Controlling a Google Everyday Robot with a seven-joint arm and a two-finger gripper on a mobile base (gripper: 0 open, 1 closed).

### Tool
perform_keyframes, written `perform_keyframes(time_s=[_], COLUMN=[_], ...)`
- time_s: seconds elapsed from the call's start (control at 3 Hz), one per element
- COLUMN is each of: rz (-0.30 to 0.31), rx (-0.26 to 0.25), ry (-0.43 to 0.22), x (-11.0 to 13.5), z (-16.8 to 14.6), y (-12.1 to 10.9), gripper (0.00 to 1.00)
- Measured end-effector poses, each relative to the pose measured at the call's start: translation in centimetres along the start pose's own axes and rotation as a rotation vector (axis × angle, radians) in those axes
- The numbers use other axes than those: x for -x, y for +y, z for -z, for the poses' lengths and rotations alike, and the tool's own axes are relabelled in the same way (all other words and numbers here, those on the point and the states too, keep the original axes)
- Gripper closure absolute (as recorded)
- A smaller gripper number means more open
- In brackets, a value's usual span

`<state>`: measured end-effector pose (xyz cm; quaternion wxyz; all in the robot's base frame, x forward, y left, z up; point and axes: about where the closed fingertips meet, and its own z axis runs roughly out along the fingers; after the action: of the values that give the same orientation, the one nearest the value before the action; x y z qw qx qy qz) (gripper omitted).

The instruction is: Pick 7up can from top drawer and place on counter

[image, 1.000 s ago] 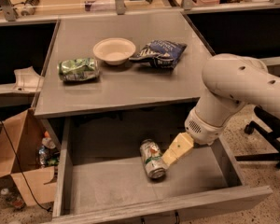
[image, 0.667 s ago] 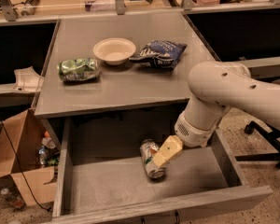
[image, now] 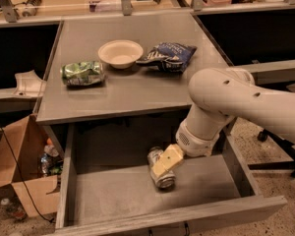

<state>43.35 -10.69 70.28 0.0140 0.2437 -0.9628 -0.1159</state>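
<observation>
Camera view: the pincer is poised over the 7up can, which lies just beneath it in the top drawer. Clenched or released cannot be told. The can's middle should be straddled squarely.

hand over 7up can on its side in top drawer

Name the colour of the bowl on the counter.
The bowl is cream-white (camera view); the gripper is at the 7up can in the top drawer.
</observation>
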Motion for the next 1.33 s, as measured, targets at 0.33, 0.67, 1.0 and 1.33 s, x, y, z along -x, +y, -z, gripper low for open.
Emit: perform_keyframes(time_s=[0.33,0.67,1.0,1.33], rz=[-0.046,-0.057,-0.074,-0.100], rx=[-0.001,-0.001,0.010,0.029], ry=[0.002,0.003,0.014,0.051], x=[0.6,0.8,0.8,1.5], z=[-0.1,-0.2,-1.0,-3.8], y=[0.3,0.4,1.0,3.5], gripper=[0.00,0.00,0.00,0.00])
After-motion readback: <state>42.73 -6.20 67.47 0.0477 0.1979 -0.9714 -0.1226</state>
